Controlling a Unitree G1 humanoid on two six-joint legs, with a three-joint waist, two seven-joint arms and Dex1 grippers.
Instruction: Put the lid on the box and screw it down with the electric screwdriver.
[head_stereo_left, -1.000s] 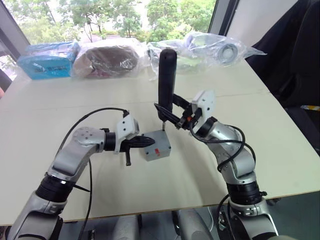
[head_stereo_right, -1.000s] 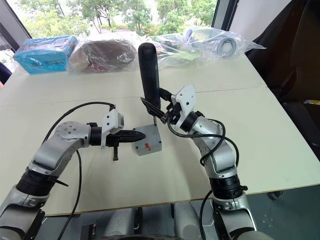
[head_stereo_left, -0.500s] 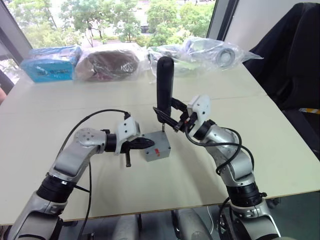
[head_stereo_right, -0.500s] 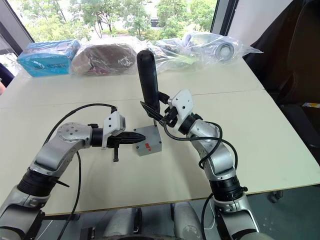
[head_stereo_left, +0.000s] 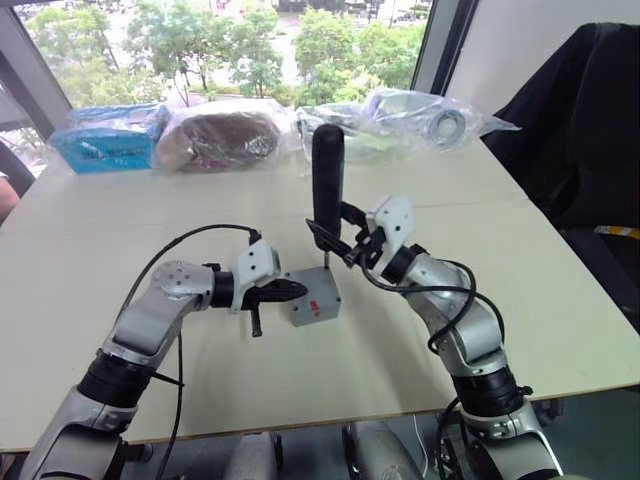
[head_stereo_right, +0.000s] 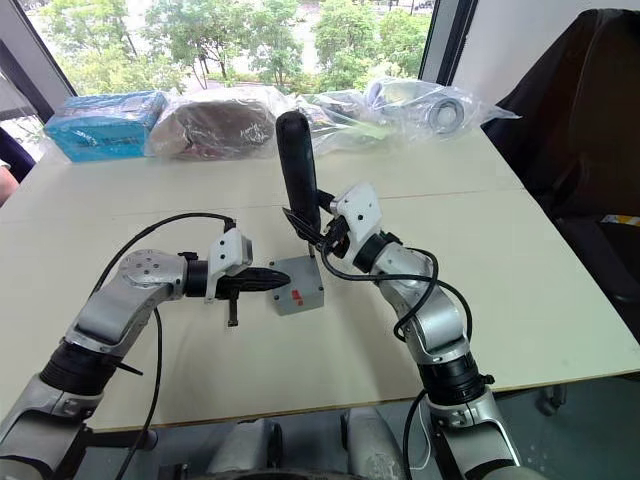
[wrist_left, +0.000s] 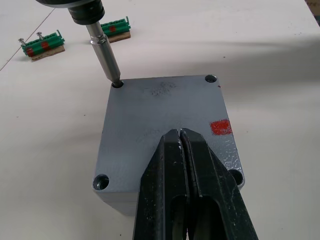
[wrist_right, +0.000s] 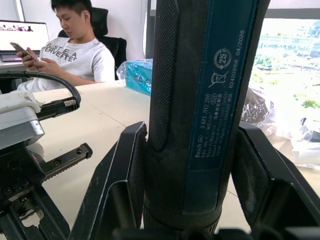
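Pale table by a big window with trees outside; dark chair at the robot's right. Along the far edge – plastic-wrapped bundles, clear bags, a blue pack. In the right wrist view a person sits at another desk with a phone.

Box sits mid-table between the arms, lid on top, closed flush, red mark near one edge. Screw holes at the lid's corners.

Right gripper clamps the screwdriver round its lower body, tool upright, slightly tilted. Its bit is down in the lid's far corner hole.

Left gripper – fingers pressed together, holding nothing, tips over the left-middle part of the lid.

Two small green-and-red pieces lie on the table just past the box, apart from it, near the bit. Nothing between bit and hole.
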